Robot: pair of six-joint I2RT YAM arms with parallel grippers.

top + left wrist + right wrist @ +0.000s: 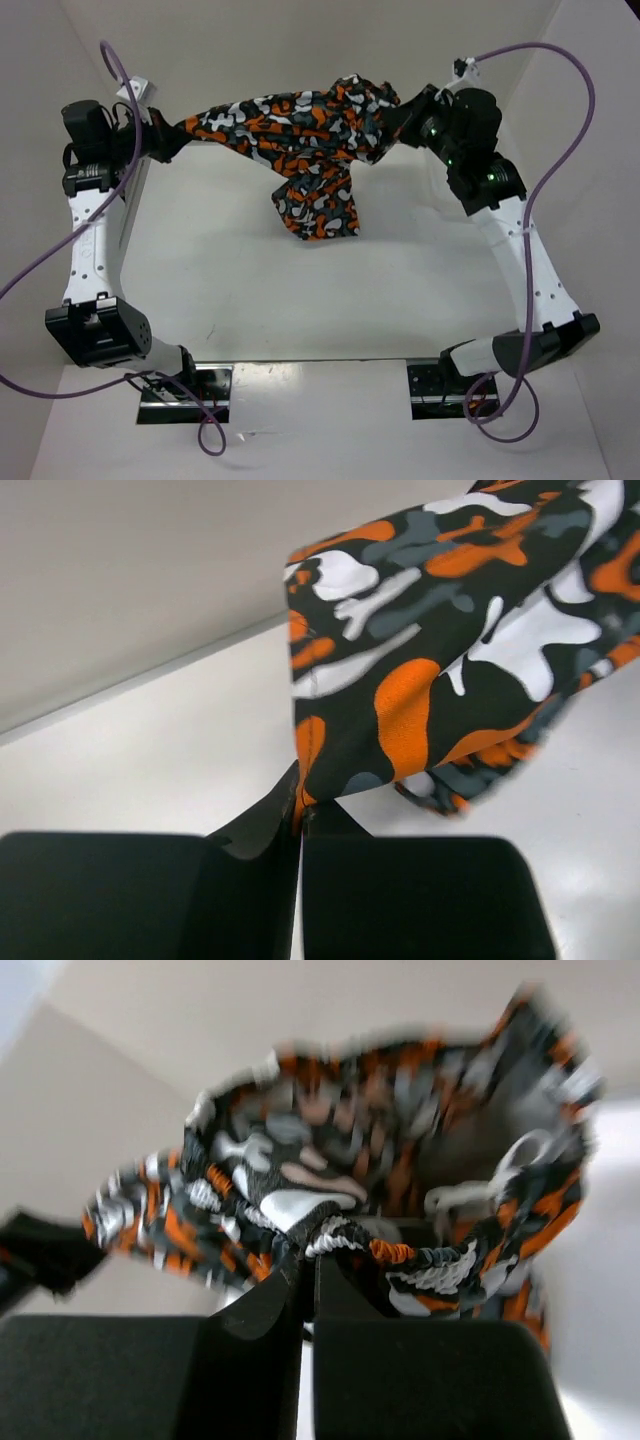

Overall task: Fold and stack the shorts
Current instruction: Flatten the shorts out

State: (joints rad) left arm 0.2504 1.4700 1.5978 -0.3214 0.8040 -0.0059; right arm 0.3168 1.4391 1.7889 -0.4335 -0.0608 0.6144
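The camouflage shorts (300, 130) hang stretched in the air between my two grippers over the back of the white table, with one leg drooping down toward the table in the middle. My left gripper (172, 135) is shut on the hem corner at the left end; the left wrist view shows the shorts' fabric (440, 650) pinched at the gripper's tips (300, 815). My right gripper (395, 120) is shut on the ribbed waistband at the right end, seen in the right wrist view on the shorts (350, 1160) at the gripper's tips (310, 1255).
White walls enclose the table (220, 290) on the left, back and right. The arm bases (185, 385) stand at the near edge. Purple cables (560, 160) loop beside each arm.
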